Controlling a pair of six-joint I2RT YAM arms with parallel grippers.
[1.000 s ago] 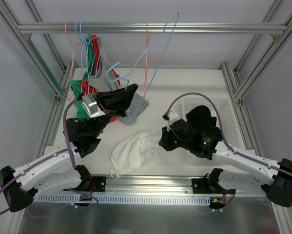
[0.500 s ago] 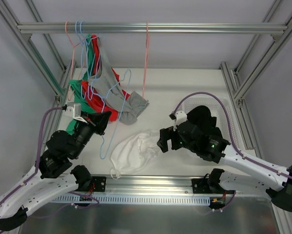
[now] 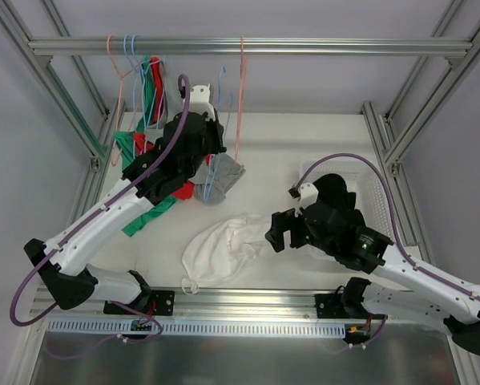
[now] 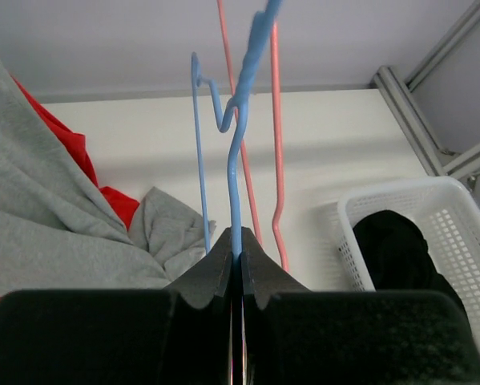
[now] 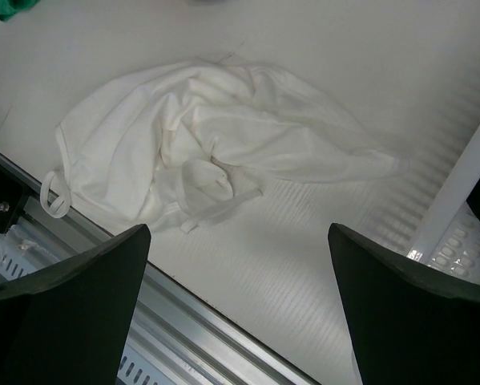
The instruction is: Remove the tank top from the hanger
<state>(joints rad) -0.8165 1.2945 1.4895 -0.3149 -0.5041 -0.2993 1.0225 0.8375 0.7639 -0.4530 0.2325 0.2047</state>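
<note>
Our left gripper (image 4: pixel 235 255) clamps the thin blue wire hanger (image 4: pixel 234 184) (slim wire could swivel out). Our right gripper (image 5: pixel 240 297) gapes empty.

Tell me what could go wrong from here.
1. The left pincer is shut on the thin blue hanger, close beside the pink hanger. The wires may tangle, or the hanger may twist in the grip.
2. The grey garment hangs right next to it and could snag.
3. The white tank top lies near the front edge of the table, under the open right pincer. A nudge might push it off.
</note>
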